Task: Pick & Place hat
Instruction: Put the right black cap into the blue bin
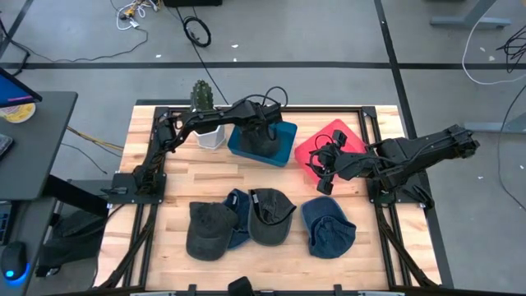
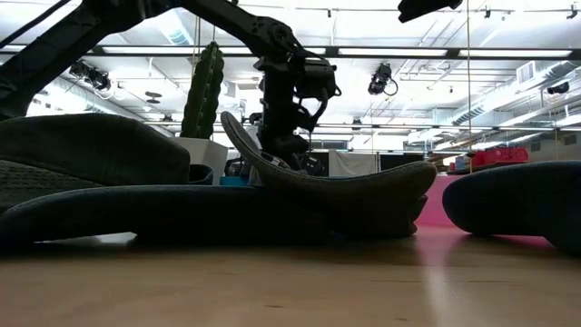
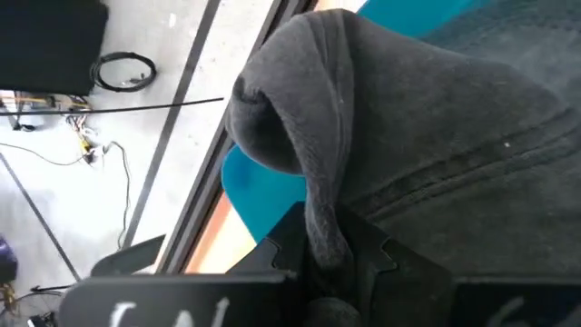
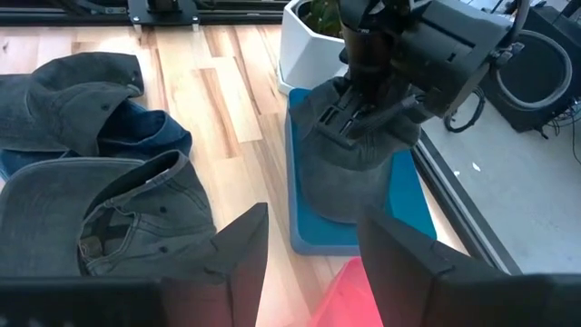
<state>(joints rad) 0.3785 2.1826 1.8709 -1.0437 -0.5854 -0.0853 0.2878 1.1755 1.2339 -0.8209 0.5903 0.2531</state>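
Left gripper [image 4: 359, 113] pinches the grey hat [image 4: 349, 173] over the blue tray [image 4: 413, 204] (right gripper [image 4: 304, 250] open, idle); let go now, it probably settles into the tray.

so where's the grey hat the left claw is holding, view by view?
High view: grey hat over the blue tray, left claw on it.
Low view: not clearly visible, hidden behind nearer hats.
Left wrist view: fills about the right half of the frame, pinched.
Right wrist view: on the tray.
Shared landmark: the blue tray.
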